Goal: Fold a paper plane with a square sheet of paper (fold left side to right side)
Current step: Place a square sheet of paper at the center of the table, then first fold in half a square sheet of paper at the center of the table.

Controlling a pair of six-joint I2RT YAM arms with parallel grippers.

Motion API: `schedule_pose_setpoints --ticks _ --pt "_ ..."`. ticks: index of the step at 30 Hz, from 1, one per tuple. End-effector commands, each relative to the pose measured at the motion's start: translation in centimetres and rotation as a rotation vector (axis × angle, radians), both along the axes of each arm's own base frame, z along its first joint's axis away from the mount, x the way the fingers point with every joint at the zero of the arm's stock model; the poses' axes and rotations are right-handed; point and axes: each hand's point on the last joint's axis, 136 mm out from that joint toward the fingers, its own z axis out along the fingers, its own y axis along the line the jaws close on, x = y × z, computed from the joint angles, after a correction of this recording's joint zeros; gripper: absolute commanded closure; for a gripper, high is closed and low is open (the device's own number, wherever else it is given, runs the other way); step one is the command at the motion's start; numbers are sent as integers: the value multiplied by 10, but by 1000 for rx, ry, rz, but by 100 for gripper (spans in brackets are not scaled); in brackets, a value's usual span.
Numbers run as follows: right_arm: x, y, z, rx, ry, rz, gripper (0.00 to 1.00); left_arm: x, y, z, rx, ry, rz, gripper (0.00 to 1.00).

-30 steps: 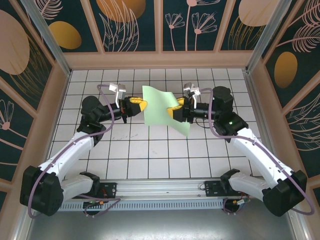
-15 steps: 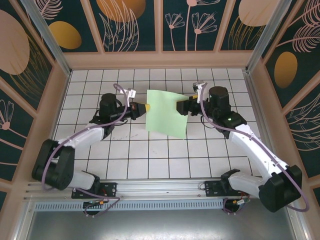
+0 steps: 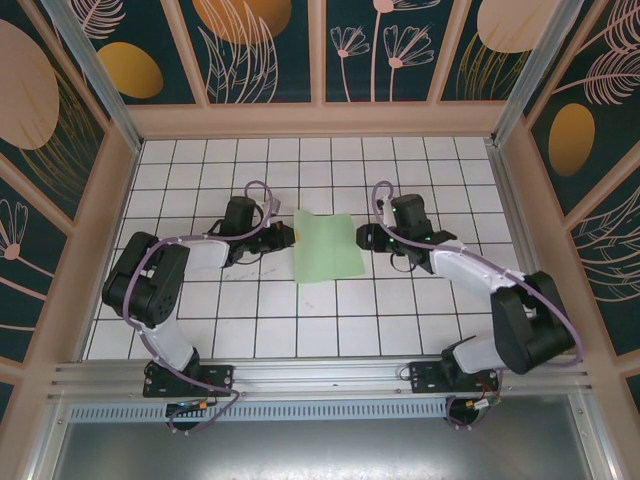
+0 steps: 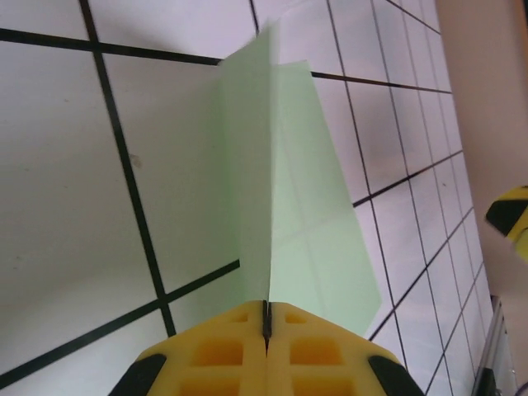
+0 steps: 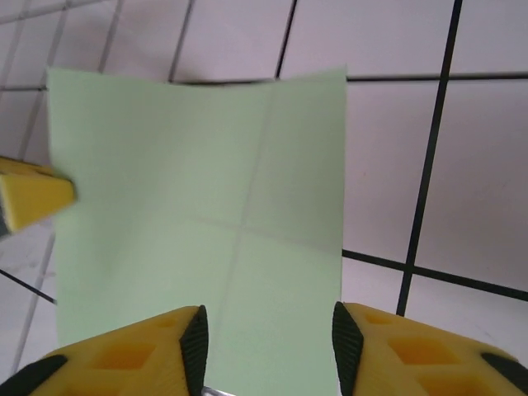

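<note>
Both arms lower, outstretched beside green sheet (image 3: 327, 247)

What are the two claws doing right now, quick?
Left gripper: closed, pinching the paper's edge.
Right gripper: open, fingers apart at the paper's other edge.

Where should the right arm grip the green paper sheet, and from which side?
At the middle of the right edge of the sheet, coming in low from the right. The left gripper pinches the opposite edge, and the open jaws of the right gripper are nearing this thin, nearly flat edge.
</note>
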Motion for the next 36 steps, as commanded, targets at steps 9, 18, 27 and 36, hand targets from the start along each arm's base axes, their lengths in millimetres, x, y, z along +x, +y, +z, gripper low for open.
schedule_pose_setpoints --ticks 9,18,27,36 --pt "30 25 -45 34 87 -2 87 13 1 -3 98 -9 -24 100" --pt "37 28 -66 -38 124 0 87 24 -2 -2 115 -8 -32 100" --pt "11 19 -97 -118 229 -5 87 25 -24 31 -55 -15 -68 81" --pt "-1 22 -107 -96 262 2 86 15 -76 68 -243 -22 -191 52"
